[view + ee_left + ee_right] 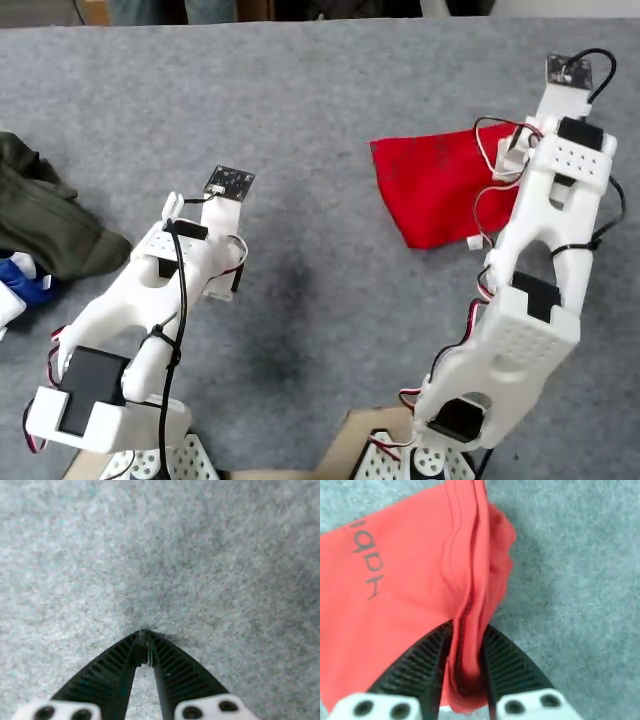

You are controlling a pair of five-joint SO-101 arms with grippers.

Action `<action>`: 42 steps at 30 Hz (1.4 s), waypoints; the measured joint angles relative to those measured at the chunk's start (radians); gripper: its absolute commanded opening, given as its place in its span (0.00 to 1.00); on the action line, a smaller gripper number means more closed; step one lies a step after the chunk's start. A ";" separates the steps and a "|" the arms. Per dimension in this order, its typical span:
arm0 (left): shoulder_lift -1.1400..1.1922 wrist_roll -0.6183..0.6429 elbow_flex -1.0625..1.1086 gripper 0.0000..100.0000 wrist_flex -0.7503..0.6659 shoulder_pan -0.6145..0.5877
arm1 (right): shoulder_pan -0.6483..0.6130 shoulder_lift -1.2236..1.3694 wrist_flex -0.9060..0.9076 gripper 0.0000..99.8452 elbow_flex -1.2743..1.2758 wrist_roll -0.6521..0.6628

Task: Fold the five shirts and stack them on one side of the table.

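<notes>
A folded red shirt (pixel 435 185) lies on the grey felt table at the right. My right gripper (pixel 466 642) is shut on the red shirt (pixel 405 595), pinching its layered hem edge between the black fingers (pixel 427 662). In the high view the right arm (pixel 545 230) stands over the shirt's right side. My left gripper (pixel 145 642) is shut with nothing in it, tips just above bare felt; its arm (pixel 150 300) is at the lower left. A pile of shirts, dark green (pixel 45 215) over blue and white (pixel 20 285), sits at the left edge.
Grey felt (pixel 300 120) covers the table, with open room in the middle and along the back. Cardboard and the arm bases (pixel 370 450) sit at the front edge.
</notes>
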 measured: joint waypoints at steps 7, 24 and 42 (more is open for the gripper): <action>-0.005 0.000 -0.087 0.03 0.103 -0.041 | 0.000 0.000 0.095 0.48 -0.064 0.000; 0.255 -0.006 -1.080 0.27 0.614 -0.796 | -0.104 -0.002 0.422 0.19 -0.405 0.000; 0.793 0.130 -1.712 0.03 0.813 -0.718 | -0.164 -0.003 0.517 0.19 -0.505 0.000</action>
